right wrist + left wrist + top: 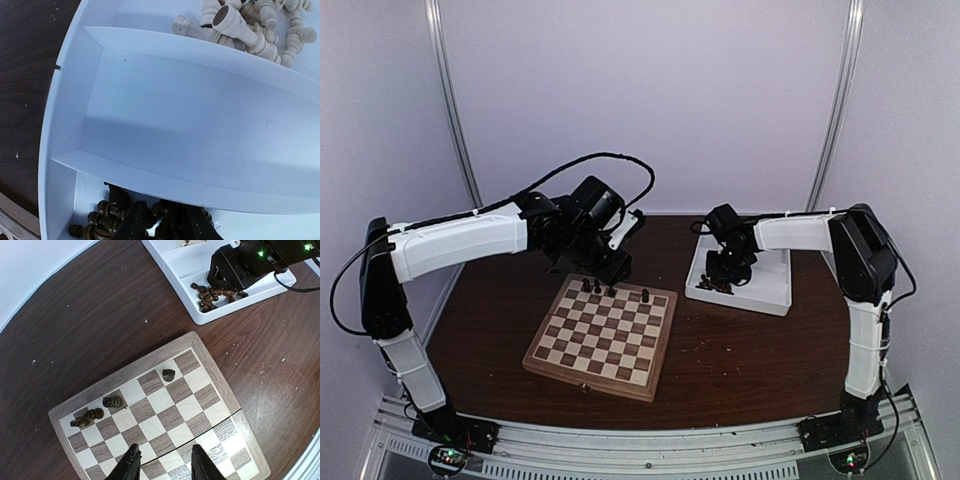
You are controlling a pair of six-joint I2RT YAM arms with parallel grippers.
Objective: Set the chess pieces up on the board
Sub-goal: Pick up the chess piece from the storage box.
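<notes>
Board: the board [605,345] lies flat on the table [720,350], in front of the left arm and well apart from the tray [760,300].
Pieces placed: a few dark chess pieces [113,401] stand on the board's far row. The other squares in view are bare.
Pieces in stock: a heap of dark pieces [212,294] lies in the tray's near compartment. The pale pieces [250,25] lie tumbled in the far one, and the middle compartment holds nothing.
Left gripper: the left gripper [165,447] hovers over the board. Its fingers are parted with nothing between them.
Right gripper: the right gripper [165,210] is lowered into the dark heap, with pieces on both sides of its fingers and in the gap. Whether it has clamped one cannot be told.
Handling, judged: turned wood, so light, rigid and not fragile. The round, smooth profile is likely to roll or squirt out of a skewed pinch.
Grasp point, judged: across the narrow stem above the base, fingers square to the axis.
Risk, judged: in the heap, neighbouring pieces may wedge between the fingers or be lifted along.
</notes>
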